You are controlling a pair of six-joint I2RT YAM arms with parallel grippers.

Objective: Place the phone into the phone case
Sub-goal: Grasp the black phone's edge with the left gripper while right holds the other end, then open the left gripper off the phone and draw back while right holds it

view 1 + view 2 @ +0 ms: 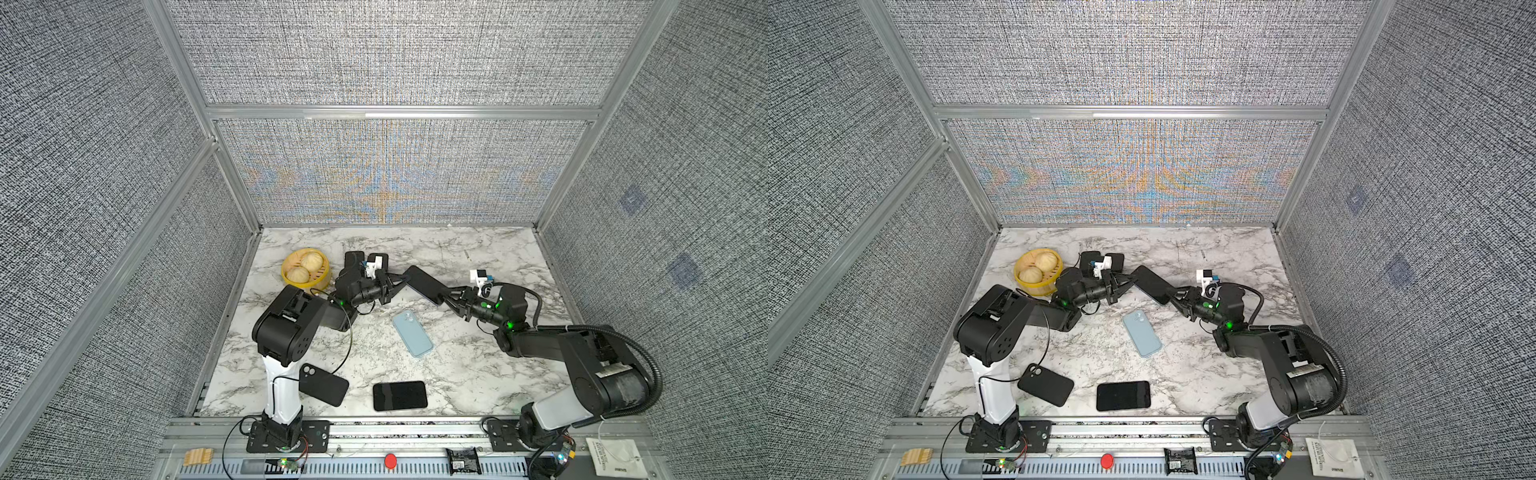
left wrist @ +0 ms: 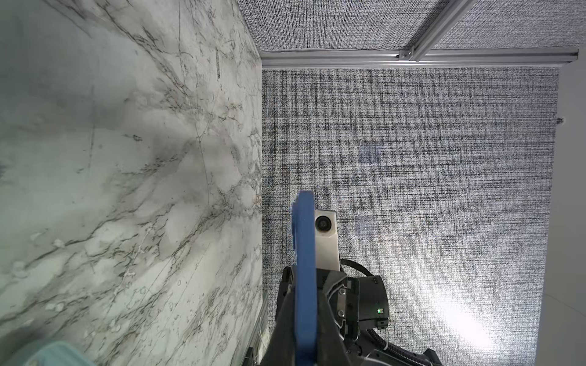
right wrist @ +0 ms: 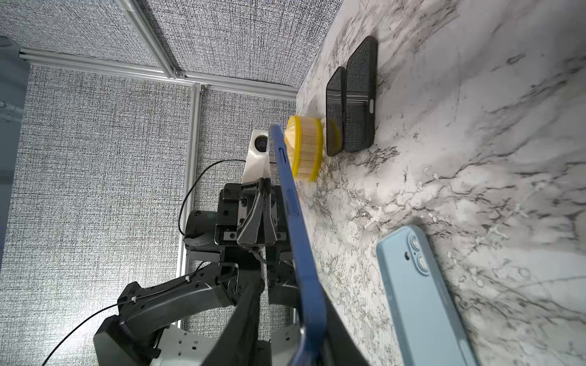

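A phone (image 1: 424, 284) (image 1: 1152, 283) with a black face and dark blue edge hangs above the table between both arms. My left gripper (image 1: 397, 280) (image 2: 306, 294) is shut on its left end. In the left wrist view the phone (image 2: 305, 269) stands edge-on between the jaws. My right gripper (image 1: 444, 297) (image 3: 288, 304) straddles the other end, open. One finger lies against the phone (image 3: 295, 228) and the other stands off with a gap. I cannot tell whether the blue edge is a case. A black phone case (image 1: 323, 384) (image 1: 1045, 384) lies at the front left.
A light blue phone (image 1: 412, 333) (image 3: 418, 294) case lies under the held phone. A black phone (image 1: 400, 395) lies near the front edge. A yellow steamer basket (image 1: 305, 268) with two buns and two dark phones (image 3: 360, 95) sit at the back left.
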